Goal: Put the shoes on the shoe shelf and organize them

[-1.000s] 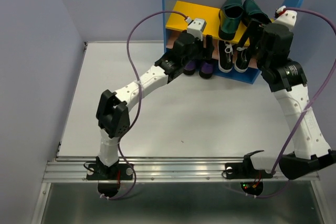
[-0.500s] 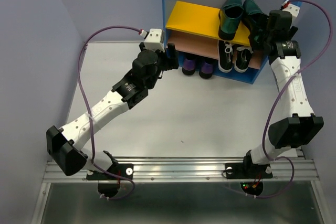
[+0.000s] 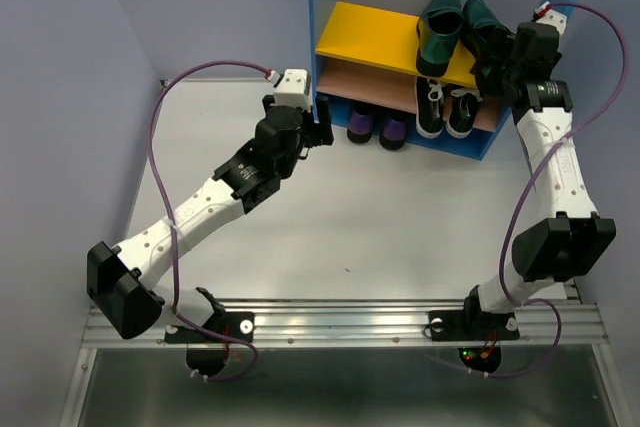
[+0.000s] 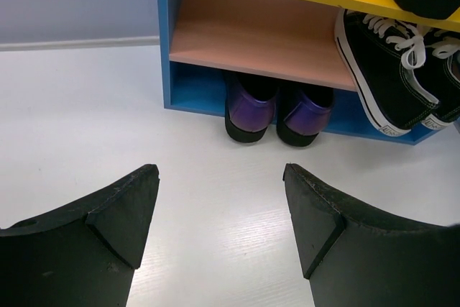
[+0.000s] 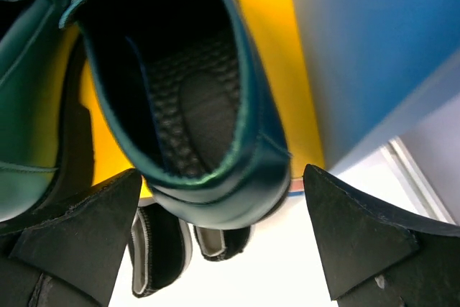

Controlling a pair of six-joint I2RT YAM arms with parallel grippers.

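The shoe shelf [image 3: 327, 67] stands at the table's back. Two green loafers [image 3: 440, 25] sit on the right of its yellow board [image 3: 365, 32], heels toward me. Black sneakers [image 3: 432, 112] stand on the tan board, and purple shoes [image 3: 378, 129] on the blue base. My left gripper [image 3: 320, 129] is open and empty, just left of and in front of the purple shoes [image 4: 277, 111]; it also shows in the left wrist view [image 4: 221, 177]. My right gripper [image 3: 497, 55] is open, its fingers either side of the right loafer's heel [image 5: 194, 106] without gripping it.
The shelf's blue right side panel [image 5: 374, 48] is close beside my right fingers. The sneakers [image 5: 154, 257] show below the loafer. White table surface [image 4: 86, 120] lies in front of the shelf. Grey walls enclose the table on the left and behind.
My left arm has pulled back left from the purple shoes, now open in front of the shelf. My right arm has come down to the right loafer's heel.
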